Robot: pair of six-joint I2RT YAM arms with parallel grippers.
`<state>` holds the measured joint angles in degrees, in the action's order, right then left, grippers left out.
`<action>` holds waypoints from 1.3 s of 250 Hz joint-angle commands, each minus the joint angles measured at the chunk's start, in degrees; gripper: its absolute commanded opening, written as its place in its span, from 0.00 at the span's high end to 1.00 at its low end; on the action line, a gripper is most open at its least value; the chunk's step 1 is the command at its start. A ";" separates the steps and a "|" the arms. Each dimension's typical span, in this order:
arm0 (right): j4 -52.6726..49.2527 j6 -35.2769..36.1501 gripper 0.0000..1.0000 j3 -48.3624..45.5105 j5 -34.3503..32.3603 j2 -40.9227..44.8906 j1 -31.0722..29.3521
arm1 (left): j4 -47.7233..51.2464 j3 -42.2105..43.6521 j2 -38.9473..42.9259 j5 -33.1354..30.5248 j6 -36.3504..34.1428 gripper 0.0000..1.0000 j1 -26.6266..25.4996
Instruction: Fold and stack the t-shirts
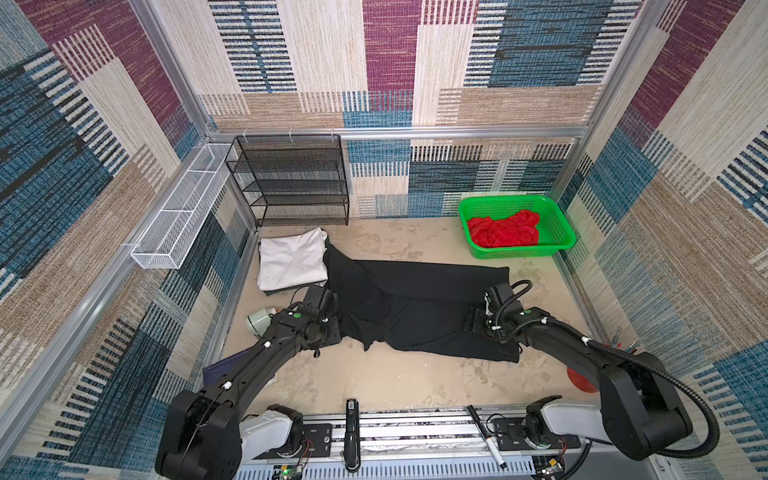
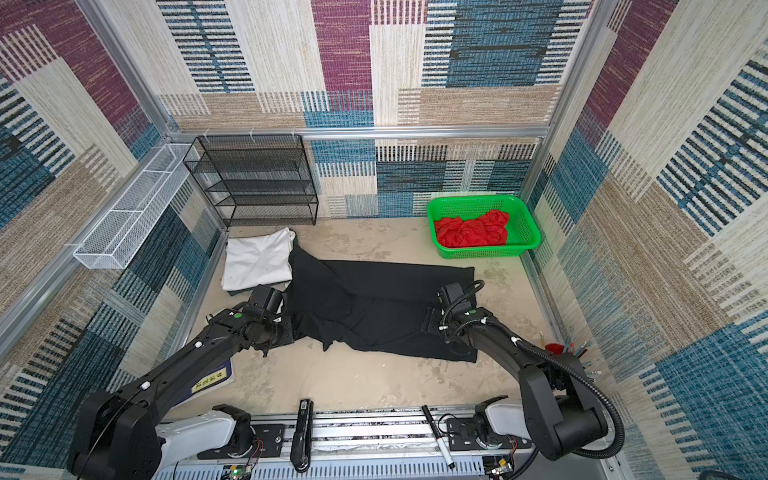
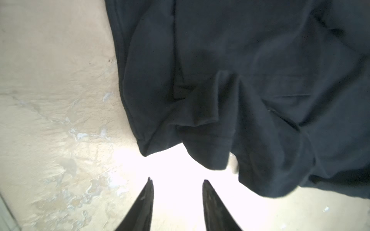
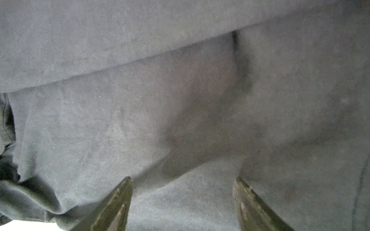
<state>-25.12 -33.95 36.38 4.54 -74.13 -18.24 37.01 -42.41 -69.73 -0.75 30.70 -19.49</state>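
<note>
In both top views I see the black t-shirt (image 1: 415, 299) spread across the middle of the table (image 1: 395, 386), creased and partly doubled over; its far left corner lies against the white t-shirt (image 1: 291, 259), which sits folded at the back left; the red t-shirt (image 1: 503, 228) is crumpled inside the green basket (image 1: 559, 224) at the back right; my left arm (image 1: 257, 353) ends at the left edge of the black t-shirt, and my right arm (image 1: 552, 328) ends over its right end.

From the left wrist, the left gripper (image 3: 177, 181) is released; its fingers (image 3: 145, 202) stand apart with nothing between them, over a glaring white patch, just short of a rumpled hem of the black t-shirt; bare table lies beside the cloth.

From the right wrist, the right gripper (image 4: 182, 179) is released too, jaws wide; black cloth fills the view beneath it, with a fold edge running across ahead; I cannot tell whether the tips touch the fabric.
</note>
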 commanded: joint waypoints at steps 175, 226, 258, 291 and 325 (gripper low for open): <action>0.60 -0.09 0.20 -0.36 0.12 0.65 -0.04 | -9.68 -6.28 -17.23 5.39 0.33 0.60 0.00; 1.15 0.01 0.20 -0.49 0.82 0.38 -0.04 | -10.86 -6.63 -18.54 5.68 1.20 0.69 -0.15; 0.79 0.20 0.20 -0.43 0.69 0.99 0.00 | -11.57 -6.59 -19.77 5.94 1.78 0.79 -0.20; 0.43 0.18 0.20 -0.65 0.48 2.08 -0.04 | -9.31 -6.54 -18.25 6.12 1.85 0.98 -0.28; 0.63 0.19 0.20 -1.13 0.65 2.65 -0.04 | -0.74 -5.54 -11.39 6.31 2.80 1.00 -0.38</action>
<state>-25.17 -33.98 35.46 4.97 -72.05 -18.24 28.29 -48.53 -86.30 4.89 30.92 -19.68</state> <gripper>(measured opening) 0.801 0.064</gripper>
